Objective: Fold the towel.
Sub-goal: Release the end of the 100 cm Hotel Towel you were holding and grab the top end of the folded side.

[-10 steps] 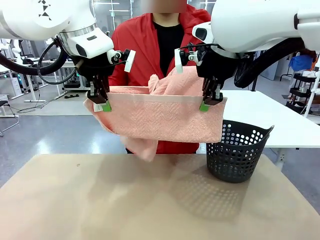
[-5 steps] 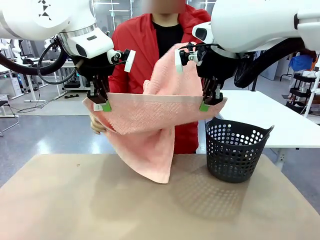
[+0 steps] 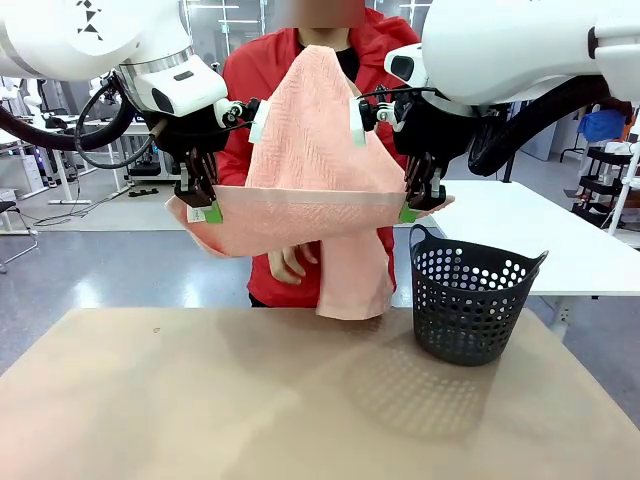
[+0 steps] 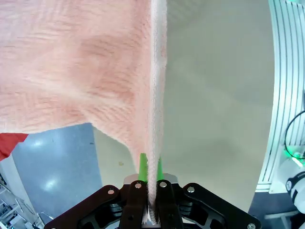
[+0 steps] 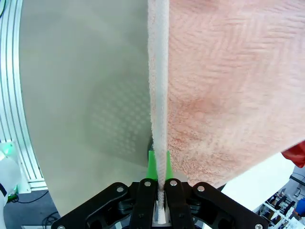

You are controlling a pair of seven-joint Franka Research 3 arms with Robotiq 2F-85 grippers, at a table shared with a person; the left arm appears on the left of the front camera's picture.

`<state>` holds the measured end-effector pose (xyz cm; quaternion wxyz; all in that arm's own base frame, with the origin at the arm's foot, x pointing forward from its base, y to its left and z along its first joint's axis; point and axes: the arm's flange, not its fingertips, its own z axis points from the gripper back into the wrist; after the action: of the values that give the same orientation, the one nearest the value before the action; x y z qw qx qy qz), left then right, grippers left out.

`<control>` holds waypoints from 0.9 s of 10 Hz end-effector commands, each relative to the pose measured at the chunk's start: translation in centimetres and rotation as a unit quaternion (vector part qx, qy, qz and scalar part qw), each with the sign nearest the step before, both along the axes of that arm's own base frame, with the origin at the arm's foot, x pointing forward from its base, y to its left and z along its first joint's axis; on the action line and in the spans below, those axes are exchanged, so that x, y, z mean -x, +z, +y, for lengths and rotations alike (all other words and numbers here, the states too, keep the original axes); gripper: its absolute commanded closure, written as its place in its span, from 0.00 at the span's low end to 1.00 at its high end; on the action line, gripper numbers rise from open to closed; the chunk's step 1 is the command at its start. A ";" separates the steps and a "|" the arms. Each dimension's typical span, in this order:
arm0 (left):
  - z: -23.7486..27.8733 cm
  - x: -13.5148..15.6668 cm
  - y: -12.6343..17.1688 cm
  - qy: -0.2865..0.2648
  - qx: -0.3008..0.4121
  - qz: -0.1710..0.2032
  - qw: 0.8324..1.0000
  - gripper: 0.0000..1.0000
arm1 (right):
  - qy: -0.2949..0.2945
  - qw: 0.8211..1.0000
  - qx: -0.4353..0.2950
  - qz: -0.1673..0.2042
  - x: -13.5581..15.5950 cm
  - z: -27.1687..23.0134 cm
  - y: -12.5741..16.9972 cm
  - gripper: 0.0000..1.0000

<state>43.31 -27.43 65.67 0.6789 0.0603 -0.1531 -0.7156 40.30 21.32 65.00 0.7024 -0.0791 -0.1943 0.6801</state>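
Between my left claw (image 3: 204, 203) and right claw (image 3: 417, 200), both clenched on the towel (image 3: 300, 215) by its band, the far half's raised above them. Not folding yet, I reckon. Next: hold taut till the raised part drops.

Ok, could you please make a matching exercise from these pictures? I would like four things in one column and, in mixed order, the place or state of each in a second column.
Things
1. towel
2. basket
3. left end effector
4. person's hand

Places or states
A. standing on the table, on the robot's right side
B. shut on a corner of the pink cloth
C. hanging in the air, stretched wide, one part lifted high
D. just below the stretched band, beside the hanging part

Pairs: 1-C, 2-A, 3-B, 4-D
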 end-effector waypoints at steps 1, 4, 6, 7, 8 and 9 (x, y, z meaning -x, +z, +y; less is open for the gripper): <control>0.1 -0.2 0.2 0.001 -0.006 -0.006 1.000 1.00 | -0.001 1.000 0.002 0.000 0.1 -0.1 0.1 1.00; 0.1 -0.2 0.2 0.001 -0.006 -0.006 1.000 1.00 | -0.001 1.000 0.002 0.000 0.1 -0.1 0.1 1.00; 0.1 -0.2 0.2 0.001 -0.006 -0.006 1.000 1.00 | -0.001 1.000 0.002 0.000 0.1 -0.1 0.1 1.00; 0.1 -0.2 0.2 0.001 -0.006 -0.006 1.000 1.00 | -0.001 1.000 0.002 0.000 0.1 -0.1 0.1 1.00; 0.1 -0.2 0.2 0.001 -0.006 -0.006 1.000 1.00 | -0.001 1.000 0.002 0.000 0.1 -0.1 0.1 1.00; 0.1 -0.2 0.2 0.001 -0.006 -0.006 1.000 1.00 | -0.001 1.000 0.002 0.000 0.1 -0.1 0.1 1.00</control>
<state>43.31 -27.43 65.67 0.6789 0.0604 -0.1531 -0.7156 40.30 21.32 65.00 0.7024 -0.0791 -0.1943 0.6801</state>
